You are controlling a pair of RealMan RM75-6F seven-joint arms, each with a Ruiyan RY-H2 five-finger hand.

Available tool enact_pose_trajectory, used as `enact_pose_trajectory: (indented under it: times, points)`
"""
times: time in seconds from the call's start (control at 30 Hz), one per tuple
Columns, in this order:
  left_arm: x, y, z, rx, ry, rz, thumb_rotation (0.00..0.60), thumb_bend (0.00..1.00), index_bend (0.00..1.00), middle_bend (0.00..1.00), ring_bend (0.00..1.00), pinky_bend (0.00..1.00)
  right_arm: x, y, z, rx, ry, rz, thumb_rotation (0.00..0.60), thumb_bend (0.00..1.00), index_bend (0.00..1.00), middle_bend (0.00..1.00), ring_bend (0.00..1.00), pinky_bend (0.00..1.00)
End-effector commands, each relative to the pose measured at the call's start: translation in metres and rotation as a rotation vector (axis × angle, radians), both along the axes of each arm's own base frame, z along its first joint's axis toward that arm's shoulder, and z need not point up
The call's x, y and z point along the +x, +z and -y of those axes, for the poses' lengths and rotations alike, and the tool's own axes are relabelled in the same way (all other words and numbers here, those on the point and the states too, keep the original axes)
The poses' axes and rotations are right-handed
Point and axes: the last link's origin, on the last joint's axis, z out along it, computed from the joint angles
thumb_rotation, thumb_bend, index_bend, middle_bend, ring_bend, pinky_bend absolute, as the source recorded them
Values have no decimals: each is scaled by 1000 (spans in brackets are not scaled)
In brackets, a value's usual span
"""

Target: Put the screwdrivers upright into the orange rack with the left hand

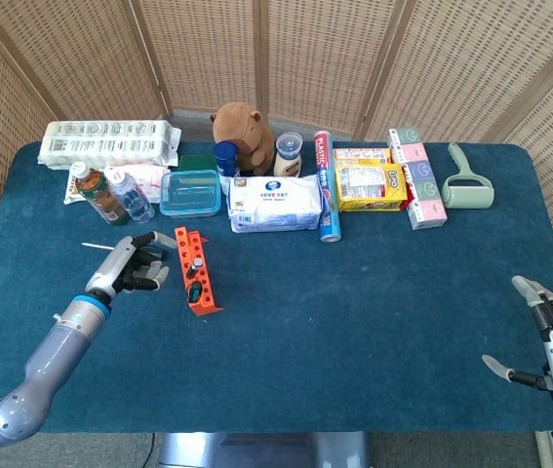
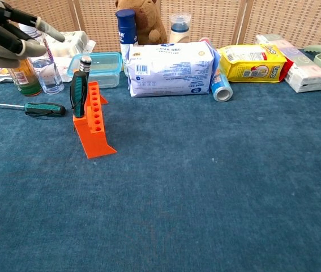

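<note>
Robot hand on the left [image 1: 132,266] hangs with fingers spread and nothing in them, just to the left of the orange rack [image 1: 196,271], so by the look of it a tool has been let go. Two screwdrivers stand upright in the rack: a green-and-black one [image 2: 78,94] nearer the camera and a dark one with a silver cap [image 2: 85,63] behind it, handles up so the shafts sit in the holes. One more screwdriver [image 2: 27,107] lies flat on the desk [image 2: 205,187] to the left of the rack, close beside it; it is likely the next to fetch. Further off, a clear box [image 2: 99,63] and bottles stand behind. At the desk's right edge the right robot hand [image 1: 547,336] rests idle, fingers loosely apart.
</note>
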Motion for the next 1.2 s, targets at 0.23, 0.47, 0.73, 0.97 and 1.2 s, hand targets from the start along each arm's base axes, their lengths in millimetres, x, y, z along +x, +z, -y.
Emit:
enact_pose_trajectory:
  times: [0.23,0.47,0.73,0.97,1.2]
  points:
    - [14,7,3,107,-118,123,600,489,321,890,930,888,0,-2,1,3,-2,-5,600,163,12,97,94,89]
    - [24,9,10,82,-258,-50,600,223,273,890,929,888,1,-2,0,2,0,-6,600,163,12,97,94,89]
    - [29,10,7,215,-381,-357,600,155,441,852,929,888,0,-1,1,0,-1,-3,600,163,11,97,94,89]
    - [39,0,1,236,-494,-509,594,37,479,833,929,888,1,-2,1,2,-2,-6,600,163,8,97,94,89]
    - [54,-11,-5,242,-616,-683,519,0,498,830,929,888,0,-1,0,-1,-5,-5,600,164,5,97,93,89]
